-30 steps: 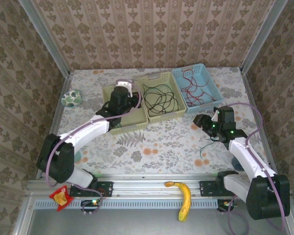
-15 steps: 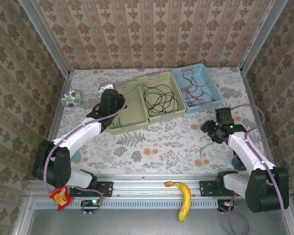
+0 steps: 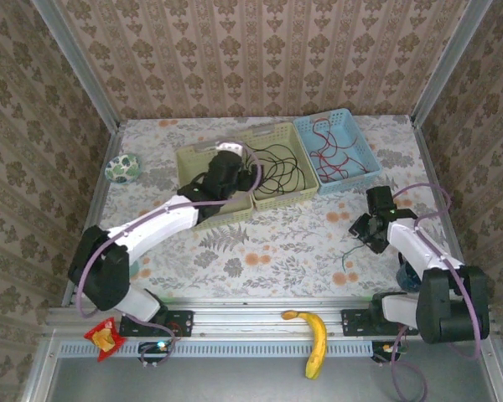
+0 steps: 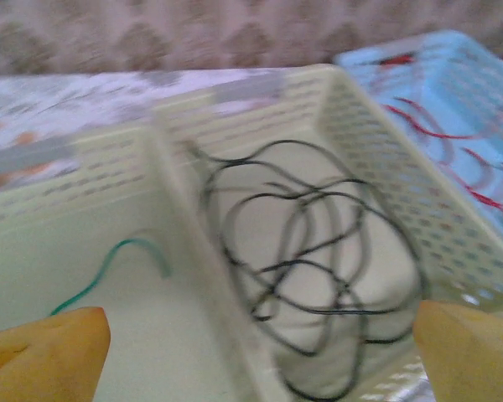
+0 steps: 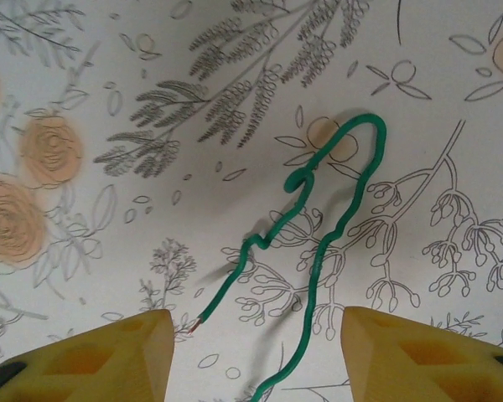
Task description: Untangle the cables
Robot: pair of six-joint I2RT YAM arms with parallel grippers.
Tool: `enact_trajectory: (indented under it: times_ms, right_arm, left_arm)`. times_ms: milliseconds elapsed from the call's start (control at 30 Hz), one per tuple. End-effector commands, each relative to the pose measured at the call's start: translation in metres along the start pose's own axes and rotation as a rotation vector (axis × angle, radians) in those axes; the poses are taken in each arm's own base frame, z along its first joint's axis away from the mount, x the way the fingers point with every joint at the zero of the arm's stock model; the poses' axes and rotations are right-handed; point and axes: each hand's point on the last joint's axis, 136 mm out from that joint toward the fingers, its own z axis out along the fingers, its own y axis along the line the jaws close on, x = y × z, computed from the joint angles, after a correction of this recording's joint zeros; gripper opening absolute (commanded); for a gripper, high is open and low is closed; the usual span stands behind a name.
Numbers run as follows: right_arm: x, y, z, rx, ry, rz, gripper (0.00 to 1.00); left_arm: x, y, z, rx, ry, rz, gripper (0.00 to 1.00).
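One green cable (image 5: 362, 118) lies loose on the worktop (image 5: 84, 67) beneath the right gripper (image 5: 256, 339), its jaws spread wide and empty; they should be lowered squarely and closed on a single strand; the left gripper (image 4: 260, 335), likewise open and empty, hangs over the cream baskets (image 4: 377, 167)
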Motion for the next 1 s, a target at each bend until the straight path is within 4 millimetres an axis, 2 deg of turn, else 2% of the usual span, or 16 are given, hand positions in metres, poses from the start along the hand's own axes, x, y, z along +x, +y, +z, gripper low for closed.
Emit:
enact_trajectory:
  times_ms: [0, 100, 167, 200, 267, 367, 533, 767, 967]
  right_arm:
    - [0.008, -0.003, 0.009, 0.019, 0.049, 0.017, 0.52]
    - [0.013, -0.005, 0.017, 0.032, 0.084, 0.023, 0.5]
    - [0.015, -0.003, 0.02, 0.027, 0.106, 0.022, 0.44]
    - [0.016, -0.003, 0.022, 0.027, 0.114, 0.021, 0.38]
    - [0.015, 0.0, 0.024, 0.015, 0.118, 0.021, 0.21]
    - [0.014, 0.005, 0.022, -0.017, 0.113, 0.028, 0.0]
    - [0.006, 0.031, 0.011, -0.156, 0.097, 0.069, 0.0]
    - [0.004, 0.079, -0.01, -0.399, 0.162, 0.173, 0.0]
    - [0.004, 0.1, -0.024, -0.518, 0.191, 0.22, 0.0]
  left_arm:
    - [0.014, -0.05, 0.004, 0.168, 0.067, 0.176, 0.94]
    - [0.04, -0.092, 0.007, 0.303, 0.148, 0.273, 0.94]
    - [0.06, -0.118, 0.006, 0.386, 0.205, 0.343, 0.94]
    - [0.071, -0.128, 0.006, 0.418, 0.235, 0.384, 0.94]
    - [0.089, -0.144, 0.006, 0.447, 0.28, 0.461, 0.95]
    - [0.11, -0.158, 0.01, 0.454, 0.329, 0.542, 0.95]
    - [0.128, -0.177, 0.013, 0.482, 0.359, 0.613, 0.96]
    - [0.128, -0.207, 0.009, 0.594, 0.355, 0.611, 0.95]
    - [0.127, -0.225, 0.01, 0.67, 0.365, 0.598, 0.86]
